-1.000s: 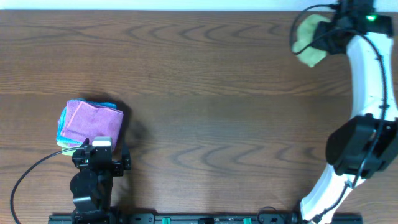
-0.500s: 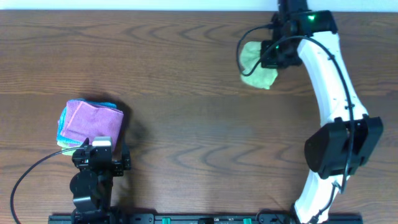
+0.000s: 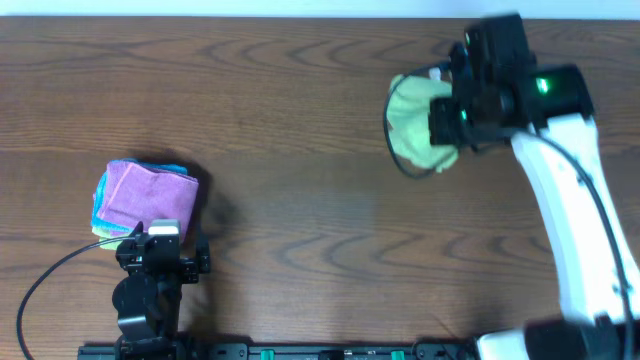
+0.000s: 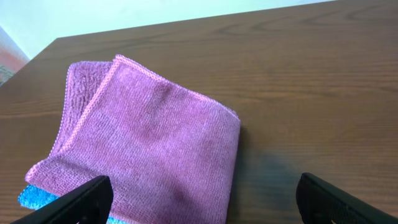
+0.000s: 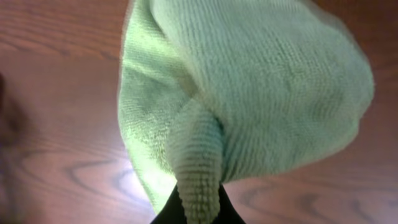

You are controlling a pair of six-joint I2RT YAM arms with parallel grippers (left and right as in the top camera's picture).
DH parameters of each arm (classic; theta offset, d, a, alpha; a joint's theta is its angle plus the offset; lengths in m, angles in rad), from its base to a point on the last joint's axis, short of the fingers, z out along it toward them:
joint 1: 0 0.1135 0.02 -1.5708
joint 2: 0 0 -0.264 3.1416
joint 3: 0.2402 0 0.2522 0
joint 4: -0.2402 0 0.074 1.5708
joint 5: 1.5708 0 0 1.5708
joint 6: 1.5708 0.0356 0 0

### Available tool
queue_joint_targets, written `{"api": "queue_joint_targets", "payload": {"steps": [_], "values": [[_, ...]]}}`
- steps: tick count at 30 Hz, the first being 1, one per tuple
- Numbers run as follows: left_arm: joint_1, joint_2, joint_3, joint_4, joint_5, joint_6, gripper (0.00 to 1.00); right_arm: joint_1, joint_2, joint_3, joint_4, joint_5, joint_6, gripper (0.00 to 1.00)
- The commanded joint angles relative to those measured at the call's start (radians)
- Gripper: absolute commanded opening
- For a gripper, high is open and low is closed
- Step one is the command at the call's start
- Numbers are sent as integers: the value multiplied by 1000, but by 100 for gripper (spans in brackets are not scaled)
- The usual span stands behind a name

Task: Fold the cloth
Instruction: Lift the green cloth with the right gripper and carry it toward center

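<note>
Swung leftward over the table point(image 3: 300, 100) since a moment ago, out of the far corner and toward the pink cloth's point(image 3: 148, 195) side, though well apart from it: right arm point(image 3: 575, 220) work, with the cloth point(image 3: 415, 130) dangling along. Hangs bunched and lime-green, far right of the pink cloth and farther back; clear of the wood or just brushing it, cannot tell. Pinched by one gathered fold in the right gripper point(image 5: 189, 214), pressed together on it. Looks light, limp and fluffy, with no stiffness; likely to slump wherever released, so best spread flat first, then taken by corners or a hemmed edge. Left gripper point(image 4: 204, 186) spread wide on the near side of the pink cloth, touching nothing. From overhead, just a lump half hidden under the wrist; from the right wrist, the pinch itself and the knit. Clearer from the left wrist: a blue cloth point(image 4: 31, 198) peeking out beneath the pink cloth.
</note>
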Motion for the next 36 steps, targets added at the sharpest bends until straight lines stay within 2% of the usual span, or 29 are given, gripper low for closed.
{"api": "queue_joint_targets", "payload": {"steps": [1, 6, 10, 15, 19, 28, 29, 30, 31, 32, 35, 36], "values": [[-6, -6, -21, -7, -7, 17, 95, 8, -116, -171, 74, -19, 10, 1], [-6, -6, -21, -7, -7, 17, 95, 10, -232, -480, 270, -97, 21, 1], [-6, -6, -21, -7, -7, 17, 95, 48, -227, -599, 428, -129, 80, 1], [-6, -6, -21, -7, -7, 17, 95, 148, -188, -623, 606, -128, 145, 1], [-6, -6, -21, -7, -7, 17, 95, 213, -92, -623, 753, -128, 203, 1], [-6, -6, -21, -7, -7, 17, 95, 236, 68, -611, 967, -146, 261, 2], [-6, -6, -21, -7, -7, 17, 95, 236, 72, -606, 968, -126, 261, 14], [-6, -6, -21, -7, -7, 17, 95, 236, 72, -604, 969, -96, 257, 41], [-6, -6, -21, -7, -7, 17, 95, 236, 70, -598, 966, -45, 257, 57], [-6, -6, -21, -7, -7, 17, 95, 236, 69, -588, 955, -3, 257, 61], [-6, -6, -21, -7, -7, 17, 95, 234, 68, -534, 874, 125, 257, 83], [-6, -6, -21, -7, -7, 17, 95, 234, 68, -516, 844, 168, 257, 84]]}}
